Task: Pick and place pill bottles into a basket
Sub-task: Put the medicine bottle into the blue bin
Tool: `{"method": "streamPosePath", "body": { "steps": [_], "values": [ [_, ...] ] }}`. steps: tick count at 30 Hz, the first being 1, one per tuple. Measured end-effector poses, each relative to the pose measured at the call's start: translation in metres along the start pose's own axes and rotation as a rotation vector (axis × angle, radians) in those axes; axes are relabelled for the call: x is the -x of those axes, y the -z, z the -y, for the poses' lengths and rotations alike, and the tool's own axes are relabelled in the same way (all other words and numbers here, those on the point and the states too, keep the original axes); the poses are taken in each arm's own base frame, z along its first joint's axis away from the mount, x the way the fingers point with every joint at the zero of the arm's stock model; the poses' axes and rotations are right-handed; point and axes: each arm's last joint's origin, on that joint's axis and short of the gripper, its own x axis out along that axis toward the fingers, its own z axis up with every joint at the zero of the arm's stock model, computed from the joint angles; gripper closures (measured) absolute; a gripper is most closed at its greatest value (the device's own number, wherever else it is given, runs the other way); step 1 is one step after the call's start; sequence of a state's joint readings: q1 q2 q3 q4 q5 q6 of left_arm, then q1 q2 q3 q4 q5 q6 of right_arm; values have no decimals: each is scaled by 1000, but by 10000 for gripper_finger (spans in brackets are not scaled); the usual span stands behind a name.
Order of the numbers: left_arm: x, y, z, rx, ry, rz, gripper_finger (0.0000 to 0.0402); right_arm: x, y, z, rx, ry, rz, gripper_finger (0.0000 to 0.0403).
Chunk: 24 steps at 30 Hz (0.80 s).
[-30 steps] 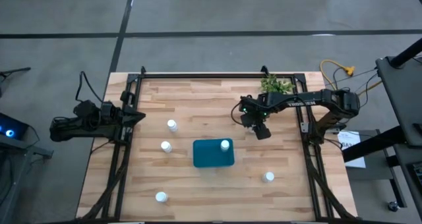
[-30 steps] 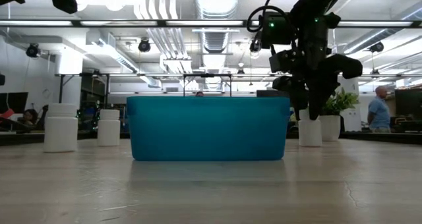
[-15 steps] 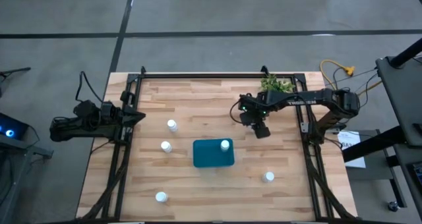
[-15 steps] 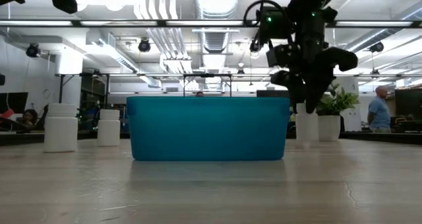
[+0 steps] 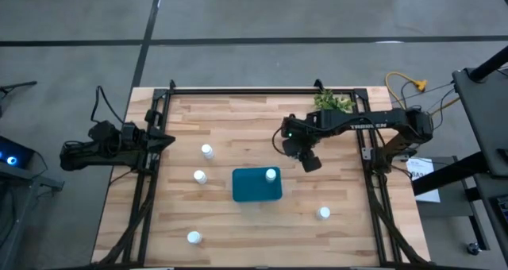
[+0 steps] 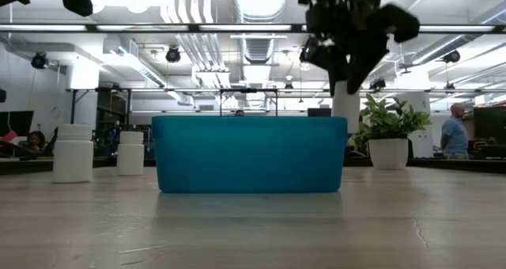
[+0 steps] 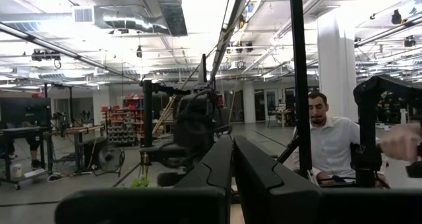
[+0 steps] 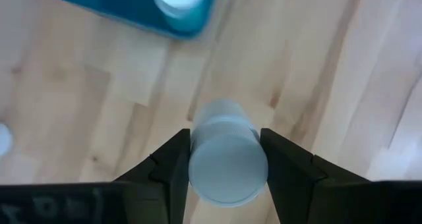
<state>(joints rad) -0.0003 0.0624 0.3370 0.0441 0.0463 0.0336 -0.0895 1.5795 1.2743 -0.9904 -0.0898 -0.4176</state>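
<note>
The teal-blue basket [image 5: 256, 185] stands mid-table with one white pill bottle [image 5: 271, 175] upright in its far right corner. My right gripper [image 5: 309, 162] is just beyond the basket's right end, shut on another pill bottle [image 8: 227, 159], which the low view shows raised above the table [image 6: 345, 107]. Two bottles [image 5: 207, 151] [image 5: 200, 176] stand left of the basket, another [image 5: 194, 237] near the front left and another [image 5: 323, 213] at the front right. My left gripper [image 5: 164, 140] waits shut at the table's left edge. My right gripper pinches the bottle's round side wall [image 8: 198, 159] between its two fingers [image 8: 170, 165], just below the cap. The fingers come from above, pointing down. The bottle hangs upright below them, lifted clear of the table.
A small green plant in a white pot [image 5: 333, 102] stands at the far right of the table. Black frame rails [image 5: 262, 90] run along the far, left and right edges. People show in the room beyond the table.
My right gripper has gone up and a little toward the table's left edge, toward the basket, staying shut on the bottle. The bottle stood on the table and now hangs clear above it.
</note>
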Motion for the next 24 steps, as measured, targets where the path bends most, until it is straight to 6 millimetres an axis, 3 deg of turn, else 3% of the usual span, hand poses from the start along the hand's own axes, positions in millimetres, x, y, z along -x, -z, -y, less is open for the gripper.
{"method": "streamPosePath", "body": {
  "steps": [8,14,24],
  "values": [
    [0,0,0,0,0,0,402,24,-33,-39,110,1,105,255],
    [0,0,0,0,0,0,402,30,-47,-63,172,-14,146,255],
    [0,0,0,0,0,0,402,21,-55,-72,191,-20,155,255]
  ]
}}
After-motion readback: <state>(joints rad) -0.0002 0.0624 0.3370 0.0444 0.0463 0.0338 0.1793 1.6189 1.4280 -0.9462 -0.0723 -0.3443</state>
